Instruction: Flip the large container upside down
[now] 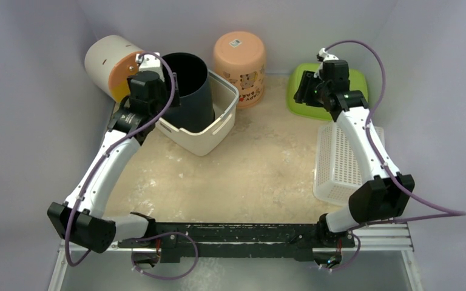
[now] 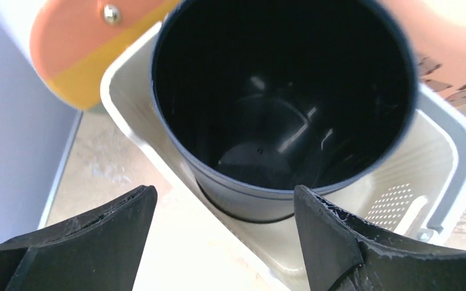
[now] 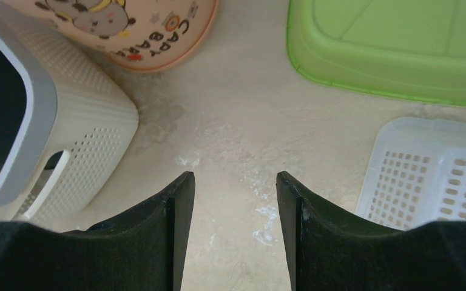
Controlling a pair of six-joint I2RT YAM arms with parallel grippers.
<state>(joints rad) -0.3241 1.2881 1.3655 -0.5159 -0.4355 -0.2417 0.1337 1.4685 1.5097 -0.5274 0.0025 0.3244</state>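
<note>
The dark bucket [image 1: 185,79] stood mouth up inside the cream basket [image 1: 203,139].

The dark bucket was at 11 o'clock on the table, tipped a little, with its open end facing up. The left gripper [image 2: 224,203] was at the bucket's 9 o'clock side, with its jaws wide and holding nothing. The right gripper [image 3: 235,182] hung at 1 o'clock over the table, with its jaws partly apart and holding nothing. 1 peach tub [image 1: 239,60] stood at 12 o'clock, and 1 green tub [image 1: 359,82] was at 1 o'clock.

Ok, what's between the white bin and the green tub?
The peach canister stands between them at the back; nearer, only bare tabletop. The top view shows it best.
</note>
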